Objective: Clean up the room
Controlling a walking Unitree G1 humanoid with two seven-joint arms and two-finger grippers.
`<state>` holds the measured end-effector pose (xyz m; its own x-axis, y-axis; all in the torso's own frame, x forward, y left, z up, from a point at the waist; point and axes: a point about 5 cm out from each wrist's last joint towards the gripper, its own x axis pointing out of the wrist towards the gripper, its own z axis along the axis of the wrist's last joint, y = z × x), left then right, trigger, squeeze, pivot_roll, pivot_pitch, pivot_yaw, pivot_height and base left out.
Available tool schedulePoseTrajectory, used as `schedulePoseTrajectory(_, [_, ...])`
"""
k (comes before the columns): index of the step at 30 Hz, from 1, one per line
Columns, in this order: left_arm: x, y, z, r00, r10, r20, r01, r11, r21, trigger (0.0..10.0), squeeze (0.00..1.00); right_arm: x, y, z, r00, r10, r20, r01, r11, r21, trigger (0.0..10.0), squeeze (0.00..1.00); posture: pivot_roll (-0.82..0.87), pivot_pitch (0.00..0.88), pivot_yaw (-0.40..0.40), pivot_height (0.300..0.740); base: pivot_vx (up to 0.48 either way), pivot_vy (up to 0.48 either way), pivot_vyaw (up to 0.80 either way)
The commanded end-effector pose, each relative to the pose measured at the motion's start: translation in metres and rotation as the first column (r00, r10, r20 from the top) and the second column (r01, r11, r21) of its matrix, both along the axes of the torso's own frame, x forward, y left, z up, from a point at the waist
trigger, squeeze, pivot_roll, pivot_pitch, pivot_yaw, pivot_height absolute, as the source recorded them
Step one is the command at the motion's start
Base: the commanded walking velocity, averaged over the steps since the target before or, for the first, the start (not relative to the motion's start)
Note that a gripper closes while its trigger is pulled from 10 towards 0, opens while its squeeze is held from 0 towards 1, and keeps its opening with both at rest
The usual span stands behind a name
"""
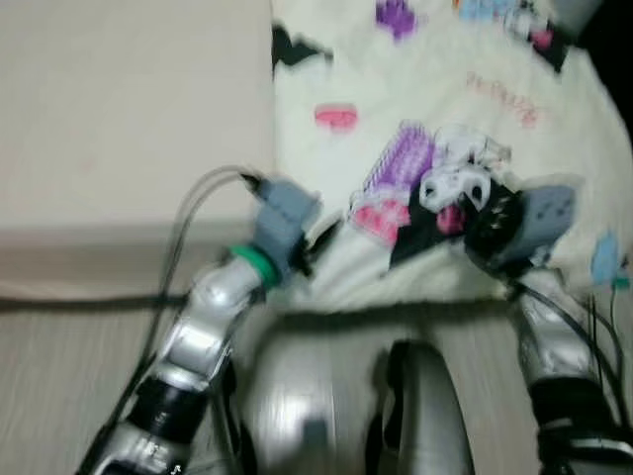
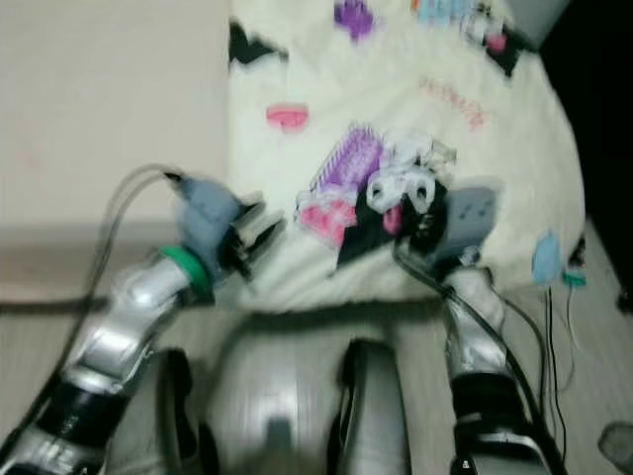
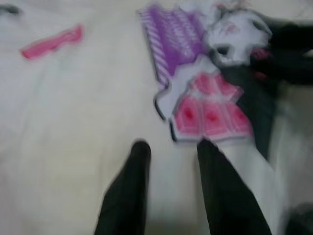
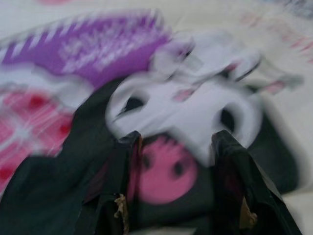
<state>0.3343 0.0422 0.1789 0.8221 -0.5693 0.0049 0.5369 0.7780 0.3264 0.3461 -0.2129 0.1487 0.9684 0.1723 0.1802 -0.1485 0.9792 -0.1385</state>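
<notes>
Because your right gripper (image 4: pixel 178 183) hangs open right over the white and pink cartoon face printed on the bedding (image 1: pixel 396 267), that arm is nearer. The face sits just ahead between its fingers. Your left gripper (image 3: pixel 168 152), also open, has the face well off to its side.
</notes>
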Motion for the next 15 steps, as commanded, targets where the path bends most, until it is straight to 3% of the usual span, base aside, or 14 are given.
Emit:
schedulePoseTrajectory(1, [0.001, -0.014, -0.019, 0.999, 0.023, -0.034, -0.021, 0.998, 0.067, 10.0, 0.00, -0.002, 0.001, -0.009, 0.999, 0.011, -0.048, -0.012, 1.000, -0.011, 10.0, 0.00, 0.07, 0.240, -0.013, 0.520, 0.000, 0.000, 0.00])
schedulePoseTrajectory(4, [0.007, -0.025, -0.028, 0.994, 0.101, -0.035, -0.098, 0.991, 0.086, 10.0, 0.00, -0.004, -0.001, -0.013, 0.998, 0.011, -0.064, -0.011, 1.000, -0.002, 10.0, 0.00, 0.05, 0.236, -0.024, 0.520, 0.000, 0.000, 0.00])
schedulePoseTrajectory(6, [0.010, -0.023, -0.034, 0.989, 0.145, -0.011, -0.142, 0.981, 0.130, 10.0, 0.00, -0.008, -0.003, -0.018, 0.996, -0.003, -0.084, 0.003, 1.000, -0.002, 10.0, 0.00, 0.05, 0.236, -0.019, 0.520, 0.000, 0.000, 0.00])
schedulePoseTrajectory(7, [0.011, -0.011, -0.044, 0.982, 0.190, 0.005, -0.187, 0.962, 0.200, 10.0, 0.00, -0.013, -0.009, -0.030, 0.992, -0.030, -0.124, 0.029, 1.000, -0.006, 10.0, 0.00, 0.04, 0.241, -0.013, 0.520, 0.000, 0.000, 0.00])
schedulePoseTrajectory(11, [0.011, -0.004, -0.048, 0.980, 0.201, 0.003, -0.197, 0.955, 0.222, 10.0, 0.00, -0.015, -0.011, -0.034, 0.989, -0.042, -0.141, 0.042, 0.999, -0.007, 10.0, 0.00, 0.04, 0.241, -0.013, 0.520, 0.000, 0.000, 0.00])
schedulePoseTrajectory(12, [0.008, 0.008, -0.053, 0.980, 0.201, -0.010, -0.193, 0.950, 0.244, 10.0, 0.00, -0.019, -0.015, -0.043, 0.984, -0.061, -0.169, 0.060, 0.998, -0.013, 10.0, 0.00, 0.04, 0.246, -0.009, 0.520, 0.000, 0.000, 0.00])
schedulePoseTrajectory(13, [0.008, 0.008, -0.053, 0.980, 0.201, -0.010, -0.193, 0.950, 0.244, 10.0, 0.00, -0.019, -0.015, -0.043, 0.984, -0.061, -0.169, 0.060, 0.998, -0.013, 10.0, 0.00, 0.04, 0.246, -0.009, 0.520, 0.000, 0.000, 0.00])
schedulePoseTrajectory(14, [0.001, 0.029, -0.061, 0.981, 0.188, -0.048, -0.170, 0.952, 0.254, 10.0, 0.00, -0.029, -0.021, -0.060, 0.968, -0.094, -0.234, 0.089, 0.996, -0.030, 10.0, 0.00, 0.06, 0.260, -0.001, 0.520, 0.000, 0.000, 0.00])
schedulePoseTrajectory(15, [0.001, 0.029, -0.061, 0.981, 0.188, -0.048, -0.170, 0.952, 0.254, 10.0, 0.00, -0.029, -0.021, -0.060, 0.968, -0.094, -0.234, 0.089, 0.996, -0.030, 10.0, 0.00, 0.06, 0.260, -0.001, 0.520, 0.000, 0.000, 0.00])
